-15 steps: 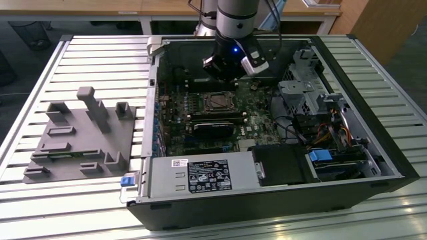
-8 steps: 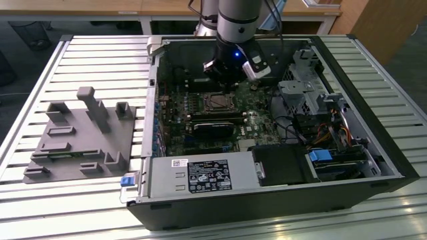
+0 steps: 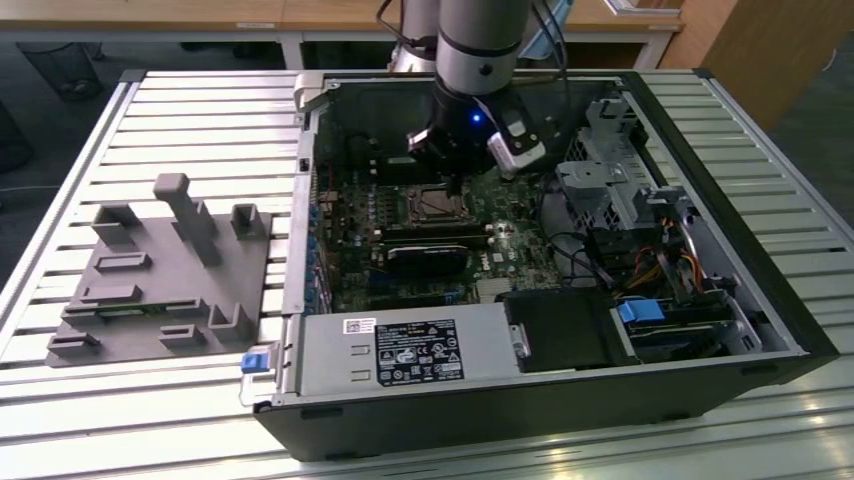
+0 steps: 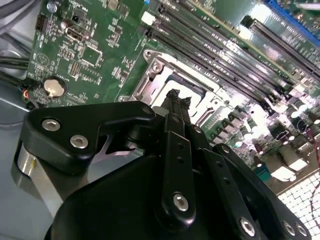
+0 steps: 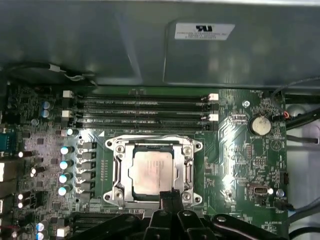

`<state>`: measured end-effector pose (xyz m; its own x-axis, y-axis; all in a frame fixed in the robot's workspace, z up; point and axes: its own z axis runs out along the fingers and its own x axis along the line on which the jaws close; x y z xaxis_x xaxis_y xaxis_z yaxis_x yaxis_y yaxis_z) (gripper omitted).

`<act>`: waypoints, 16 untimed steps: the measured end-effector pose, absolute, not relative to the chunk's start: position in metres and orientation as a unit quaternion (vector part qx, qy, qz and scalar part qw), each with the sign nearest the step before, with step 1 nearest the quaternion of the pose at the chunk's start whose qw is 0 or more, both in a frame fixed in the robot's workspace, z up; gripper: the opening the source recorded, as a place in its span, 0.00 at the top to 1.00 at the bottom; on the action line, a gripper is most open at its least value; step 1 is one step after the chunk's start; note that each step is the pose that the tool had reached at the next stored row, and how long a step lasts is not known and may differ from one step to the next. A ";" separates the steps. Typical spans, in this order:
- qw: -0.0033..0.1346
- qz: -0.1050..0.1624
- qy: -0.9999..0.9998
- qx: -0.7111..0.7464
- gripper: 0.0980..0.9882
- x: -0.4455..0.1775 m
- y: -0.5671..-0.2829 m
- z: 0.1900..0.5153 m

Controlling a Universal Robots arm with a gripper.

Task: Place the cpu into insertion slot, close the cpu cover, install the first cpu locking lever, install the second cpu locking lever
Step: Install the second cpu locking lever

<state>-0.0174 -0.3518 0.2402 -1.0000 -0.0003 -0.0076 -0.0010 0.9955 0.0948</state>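
Though levers can't be judged, cpu (image 5: 152, 167) sits in insertion slot (image 5: 186, 172), cpu cover (image 5: 153, 145) down over it. Gripper (image 5: 170, 196) w/ fingers pinched together, empty, at socket edge.

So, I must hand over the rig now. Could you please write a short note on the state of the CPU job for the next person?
Gripper: shut, holding nothing, its tip at the near edge of the cpu cover, inside the computer case.
The cpu already lies in the insertion slot on the motherboard, beside the memory slots.
The cover looks folded down over the chip, its window showing the metal top.
I cannot tell whether either locking lever is latched; check both.
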 end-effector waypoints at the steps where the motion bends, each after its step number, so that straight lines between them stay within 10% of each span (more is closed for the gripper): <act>1: 0.004 0.048 0.999 0.000 0.99 -0.017 -0.353 0.240; 16: 0.004 0.050 0.999 0.000 0.99 -0.017 -0.371 0.240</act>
<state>-0.0174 -0.3710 0.2399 -1.0000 -0.0003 -0.0076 -0.0010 0.9950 0.0994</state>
